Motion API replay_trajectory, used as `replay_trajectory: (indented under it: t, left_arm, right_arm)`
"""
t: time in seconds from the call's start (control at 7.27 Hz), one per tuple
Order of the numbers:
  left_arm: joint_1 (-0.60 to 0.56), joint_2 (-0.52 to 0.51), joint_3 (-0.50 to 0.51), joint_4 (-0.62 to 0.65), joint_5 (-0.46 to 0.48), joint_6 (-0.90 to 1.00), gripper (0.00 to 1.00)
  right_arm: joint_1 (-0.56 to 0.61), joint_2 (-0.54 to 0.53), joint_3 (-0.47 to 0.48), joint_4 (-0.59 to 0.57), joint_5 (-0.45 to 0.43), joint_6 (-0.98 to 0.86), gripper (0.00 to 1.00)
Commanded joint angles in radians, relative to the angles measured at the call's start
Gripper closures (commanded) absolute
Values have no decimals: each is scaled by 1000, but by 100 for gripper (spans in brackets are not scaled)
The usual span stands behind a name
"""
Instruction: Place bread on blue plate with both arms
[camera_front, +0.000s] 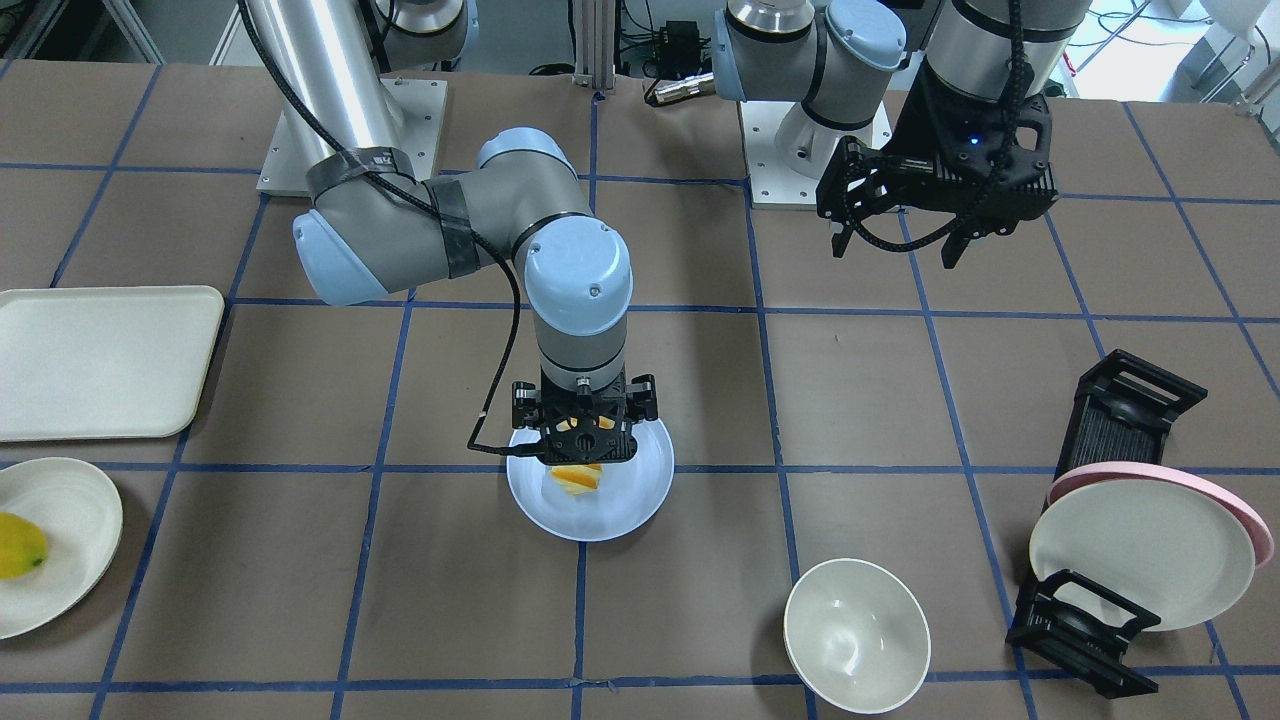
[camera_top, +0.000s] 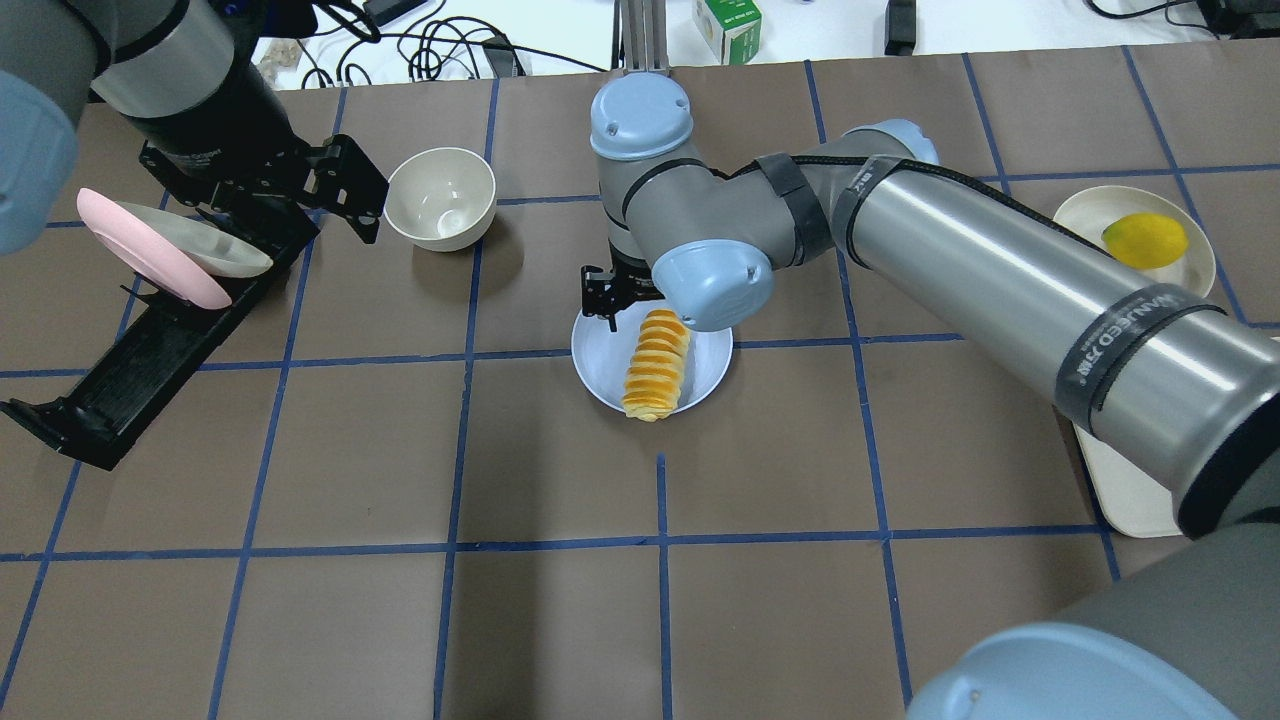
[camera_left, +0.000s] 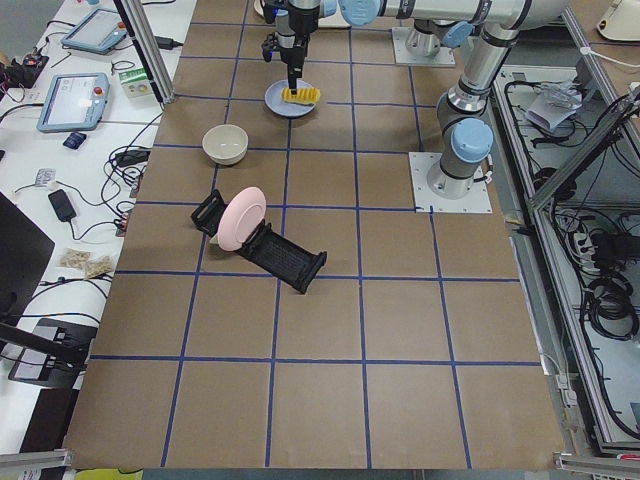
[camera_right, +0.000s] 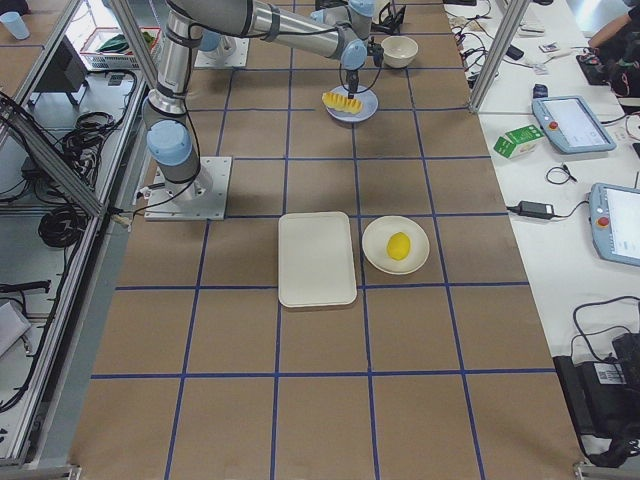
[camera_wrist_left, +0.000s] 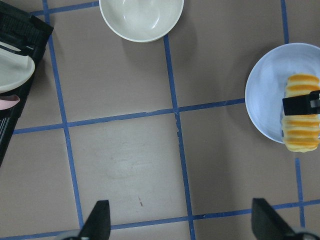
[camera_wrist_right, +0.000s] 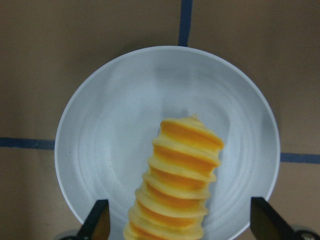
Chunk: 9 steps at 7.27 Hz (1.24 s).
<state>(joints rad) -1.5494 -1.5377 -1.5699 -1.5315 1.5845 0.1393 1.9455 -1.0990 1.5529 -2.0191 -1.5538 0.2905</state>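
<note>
- Table (camera_top: 560, 620): brown top marked with a blue tape grid; everything is laid out on it.
- Right arm (camera_top: 1000, 290): reached in to mid-table, wrist pointed straight down over the blue plate (camera_top: 600, 365).
- Left arm (camera_front: 990, 50): held high at its own side, near the dish rack (camera_top: 150, 370).
- Cream tray (camera_front: 100, 360): laid flat on the right arm's side, next to a cream plate (camera_top: 1090, 215) with a yellow lemon (camera_top: 1145, 240) on it.
- Dish rack: a pink plate (camera_top: 140, 260) and a cream one (camera_front: 1140, 555) are stood on edge in it.
- Bowl (camera_front: 855, 635): upright, set between rack and blue plate.
- Bread (camera_top: 657, 375): laid flat on the blue plate, off-centre, with one end poking slightly over the rim.
- Right gripper (camera_wrist_right: 181, 224): jaws spread wide and raised above one end of the bread. In the wrist view a gap is seen between each finger (camera_wrist_right: 99, 220) and the loaf, so nothing is clamped.
- Left gripper (camera_front: 895, 235): jaws spread wide, nothing held, nothing touched. Fingers (camera_wrist_left: 100, 222) are seen above bare table, well apart from plate and bread.
</note>
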Motion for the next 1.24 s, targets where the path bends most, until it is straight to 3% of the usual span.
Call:
replay_trajectory:
  t: [0.0, 0.41, 0.83, 1.1]
  left_arm:
    - [0, -1, -1, 1, 0, -3, 0]
    - [2, 2, 1, 2, 2, 9, 0]
    - [0, 17, 16, 2, -3, 20, 0]
    - [0, 21, 2, 2, -23, 22, 0]
  right_arm:
    - [-136, -112, 6, 101, 1, -77, 0]
    - [-327, -328, 16, 355, -3, -129, 0]
    - [-376, -458, 13, 549, 0, -180, 0]
    - [-385, -512, 15, 585, 11, -204, 0]
